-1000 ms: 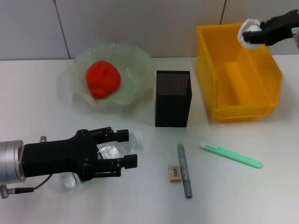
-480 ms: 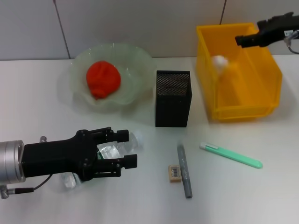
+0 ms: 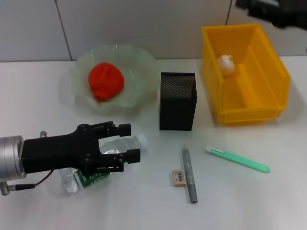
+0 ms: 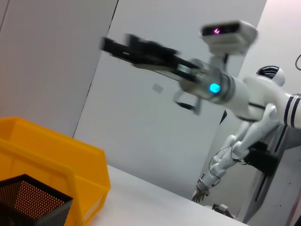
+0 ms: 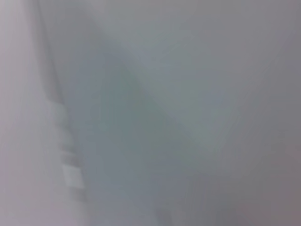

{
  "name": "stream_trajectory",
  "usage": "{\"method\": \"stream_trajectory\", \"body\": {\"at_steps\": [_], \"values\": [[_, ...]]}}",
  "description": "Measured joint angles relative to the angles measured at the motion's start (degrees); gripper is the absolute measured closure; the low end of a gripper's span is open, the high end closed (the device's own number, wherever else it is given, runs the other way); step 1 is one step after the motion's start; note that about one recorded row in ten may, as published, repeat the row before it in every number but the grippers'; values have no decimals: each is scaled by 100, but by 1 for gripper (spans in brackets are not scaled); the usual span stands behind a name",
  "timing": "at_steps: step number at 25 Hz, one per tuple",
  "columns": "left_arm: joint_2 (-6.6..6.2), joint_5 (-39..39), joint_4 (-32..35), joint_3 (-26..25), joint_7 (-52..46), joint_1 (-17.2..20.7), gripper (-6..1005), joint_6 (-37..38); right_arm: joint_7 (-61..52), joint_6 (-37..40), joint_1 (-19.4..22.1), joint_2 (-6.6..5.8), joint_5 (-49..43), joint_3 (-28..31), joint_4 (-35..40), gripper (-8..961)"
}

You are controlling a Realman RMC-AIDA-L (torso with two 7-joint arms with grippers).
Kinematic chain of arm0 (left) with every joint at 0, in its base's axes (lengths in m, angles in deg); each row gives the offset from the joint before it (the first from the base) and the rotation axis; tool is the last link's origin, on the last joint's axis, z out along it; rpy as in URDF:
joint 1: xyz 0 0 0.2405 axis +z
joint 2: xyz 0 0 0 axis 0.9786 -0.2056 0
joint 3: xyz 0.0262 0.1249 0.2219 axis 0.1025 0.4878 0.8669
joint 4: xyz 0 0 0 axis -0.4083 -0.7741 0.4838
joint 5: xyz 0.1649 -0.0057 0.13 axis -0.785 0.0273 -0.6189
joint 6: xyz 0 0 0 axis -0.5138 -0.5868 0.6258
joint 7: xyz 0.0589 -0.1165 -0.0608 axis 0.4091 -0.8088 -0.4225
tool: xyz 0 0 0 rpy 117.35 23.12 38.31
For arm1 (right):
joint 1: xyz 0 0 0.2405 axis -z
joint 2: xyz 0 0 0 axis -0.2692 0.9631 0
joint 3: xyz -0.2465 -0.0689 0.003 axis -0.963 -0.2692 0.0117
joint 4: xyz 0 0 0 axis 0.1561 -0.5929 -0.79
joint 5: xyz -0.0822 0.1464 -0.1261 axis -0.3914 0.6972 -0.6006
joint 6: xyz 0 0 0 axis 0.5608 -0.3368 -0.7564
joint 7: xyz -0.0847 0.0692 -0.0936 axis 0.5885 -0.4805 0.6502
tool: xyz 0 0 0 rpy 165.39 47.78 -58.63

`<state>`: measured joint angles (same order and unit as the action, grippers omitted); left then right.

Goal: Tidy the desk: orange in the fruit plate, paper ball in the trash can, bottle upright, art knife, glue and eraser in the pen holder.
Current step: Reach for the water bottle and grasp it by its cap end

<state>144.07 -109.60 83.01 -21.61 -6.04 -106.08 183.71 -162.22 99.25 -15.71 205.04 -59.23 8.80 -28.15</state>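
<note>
Table (image 3: 268,201): white, carries everything below.

Trash can (image 3: 276,91): yellow, far right. Now holds the paper ball (image 3: 226,64), resting against the inner near-left wall; half a second back, mid-fall; a second back, pinched in the right fingers above the rim. Paper-ball step judged done.

Fruit plate (image 3: 139,64): far left-centre, orange (image 3: 106,81) lying inside. Unchanged; that step also judged done.

Left gripper (image 3: 117,152): low at front left, fingers open above the clear bottle (image 3: 115,146). Bottle still flat: green label now showing beneath the arm, cap end toward the pen holder. Righting not under way, bottle not yet upright.

Right gripper (image 3: 268,8): pulled up and away to the top right edge, above and behind the trash can. Nothing seen in it; fingers open. Seen from the left wrist as a dark arm stretched high over the yellow bin.

Pen holder (image 3: 177,101): black mesh, centre, upright, apparently empty.

Green art knife (image 3: 237,159): flat, front right, well apart from the holder.

Grey glue stick (image 3: 189,175): flat, in front of the holder.

Eraser (image 3: 179,177): just beside the glue stick, on its left. None of the three yet moved; right arm now free for them.
</note>
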Motion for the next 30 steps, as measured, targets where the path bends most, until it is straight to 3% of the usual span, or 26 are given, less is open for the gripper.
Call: {"method": "stream_trajectory", "body": {"at_steps": [1, 2, 3, 4, 5, 6, 7, 8, 10, 11, 12, 15, 16, 17, 19, 22, 30], "values": [[0, 0, 0, 0, 0, -16, 186, -5, 105, 417, 42, -102, 120, -3, -203, 160], [0, 0, 0, 0, 0, -16, 186, -5, 105, 417, 42, -102, 120, -3, -203, 161], [0, -5, 1, 0, 0, -34, 186, -14, 228, 1281, 92, -352, 102, -26, -601, 161], [0, -16, 0, 2, 1, -56, 186, -31, 239, 1584, 101, -435, -50, -33, -701, 161], [0, -22, -1, 6, 1, -70, 186, -44, 239, 1584, 101, -435, -50, -33, -701, 160], [-3, -26, -3, 16, 1, -93, 186, -63, 267, 2072, 135, -544, -568, -23, -824, 160], [-3, -26, -3, 16, 1, -93, 186, -63, 267, 2072, 135, -544, -568, -23, -824, 160], [-8, -28, -8, 25, 1, -107, 186, -75, 335, 2224, 196, -549, -1179, -14, -821, 160], [-41, -36, -20, 52, -11, -145, 187, -180, 537, 2157, 282, -460, -1994, -12, -796, 159], [-43, -43, -19, 53, -16, -145, 187, -198, 681, 1976, 372, -325, -2474, 1, -709, 159], [-45, -78, -5, 53, -38, -148, 187, -244, 681, 1976, 372, -325, -2474, 1, -709, 160], [-48, -118, -2, 50, -46, -151, 187, -271, 863, 1696, 547, -97, -2894, 2, -420, 162], [-49, -165, 1, 50, -55, -159, 187, -305, 863, 1696, 547, -97, -2894, 2, -420, 162], [-49, -165, 1, 50, -55, -159, 187, -305, 949, 1537, 663, 40, -3076, -5, -212, 162], [-49, -165, 1, 50, -55, -159, 187, -305, 982, 1456, 717, 108, -3165, -5, -124, 163], [-42, -376, 12, 31, -74, -243, 187, -423, 997, 1377, 771, 164, -3261, -2, -68, 165], [59, -468, 456, 40, -368, -372, 187, -670, 973, 1374, 791, 137, -3276, 7, -101, 165]]}}
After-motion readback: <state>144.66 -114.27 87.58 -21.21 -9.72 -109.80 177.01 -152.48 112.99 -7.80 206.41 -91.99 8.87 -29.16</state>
